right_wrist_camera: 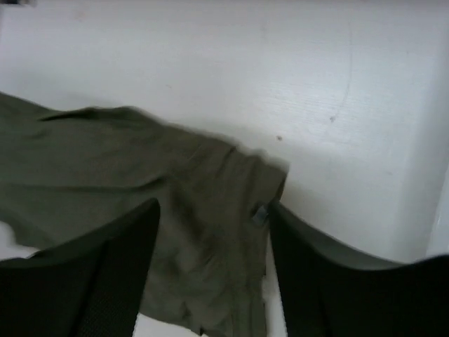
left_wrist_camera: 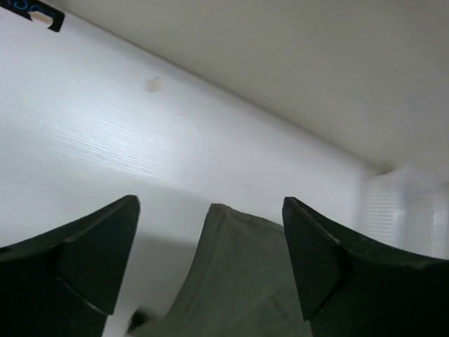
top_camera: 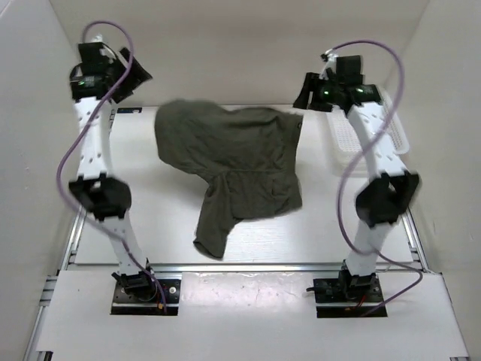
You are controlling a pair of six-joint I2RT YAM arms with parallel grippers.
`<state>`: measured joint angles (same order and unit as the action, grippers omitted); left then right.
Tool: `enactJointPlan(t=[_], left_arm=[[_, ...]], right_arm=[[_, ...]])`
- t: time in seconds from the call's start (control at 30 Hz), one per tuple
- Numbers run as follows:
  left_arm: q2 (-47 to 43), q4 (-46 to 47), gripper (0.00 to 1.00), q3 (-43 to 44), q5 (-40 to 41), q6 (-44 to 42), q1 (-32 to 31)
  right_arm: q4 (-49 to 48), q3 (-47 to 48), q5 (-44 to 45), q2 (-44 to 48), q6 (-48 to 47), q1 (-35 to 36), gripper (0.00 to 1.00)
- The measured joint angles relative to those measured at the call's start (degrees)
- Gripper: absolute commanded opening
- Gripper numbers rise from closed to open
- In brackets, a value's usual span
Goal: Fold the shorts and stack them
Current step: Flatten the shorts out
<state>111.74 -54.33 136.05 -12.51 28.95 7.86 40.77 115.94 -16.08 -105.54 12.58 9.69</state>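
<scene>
The dark olive-green shorts [top_camera: 233, 158] lie crumpled on the white table, spread wide at the back with one leg trailing toward the front. My left gripper [top_camera: 139, 75] is open and raised at the back left, beside the shorts' left edge; its wrist view shows a corner of the shorts [left_wrist_camera: 238, 274] below its spread fingers. My right gripper [top_camera: 307, 92] is open and raised at the back right, over the shorts' right corner. The right wrist view shows the shorts [right_wrist_camera: 140, 182] with a small tag below the fingers.
A white plastic basket [top_camera: 376, 135] stands at the right side of the table, partly behind the right arm. White walls enclose the table [top_camera: 150, 226] at back and sides. A black label [top_camera: 129, 111] lies at the back left.
</scene>
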Motion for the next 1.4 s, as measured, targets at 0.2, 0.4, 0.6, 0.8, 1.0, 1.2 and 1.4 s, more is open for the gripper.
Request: enactJointPlan(t=[0.2, 0.4, 0.6, 0.8, 1.0, 1.2, 1.4], left_arm=[[15.91, -5.14, 0.93, -1.55, 1.29, -0.94, -0.22], [-4.46, -3.72, 0.29, -24.65, 3.93, -1.44, -1.73], [-28.55, 0.07, 0.10, -46.77, 4.76, -0.79, -9.33], [-32.94, 0.35, 0.16, -66.55, 5.53, 3.67, -20.65], [-32.83, 2.89, 0.74, -79.76, 2.67, 10.25, -30.75], [-27.96, 6.64, 0.80, -83.56, 4.98, 13.35, -31.39], [-17.22, 9.84, 0.57, -81.55, 6.64, 12.57, -30.40]], right_arm=[[2.54, 2.34, 3.10, -13.16, 2.03, 0.17, 0.77], [-2.32, -23.12, 3.98, 9.86, 4.33, 1.44, 0.49], [-6.91, -47.89, 3.80, 31.06, 9.03, 2.03, 0.00], [-6.54, -68.17, 4.15, 38.80, 14.99, 2.03, 0.21], [-10.25, -73.53, 1.97, 40.11, 20.55, 1.53, 0.63], [-17.84, -78.36, -0.83, 35.54, 25.29, -0.42, 0.71], [-22.75, -75.03, -1.25, 24.94, 25.57, -0.52, 0.76]])
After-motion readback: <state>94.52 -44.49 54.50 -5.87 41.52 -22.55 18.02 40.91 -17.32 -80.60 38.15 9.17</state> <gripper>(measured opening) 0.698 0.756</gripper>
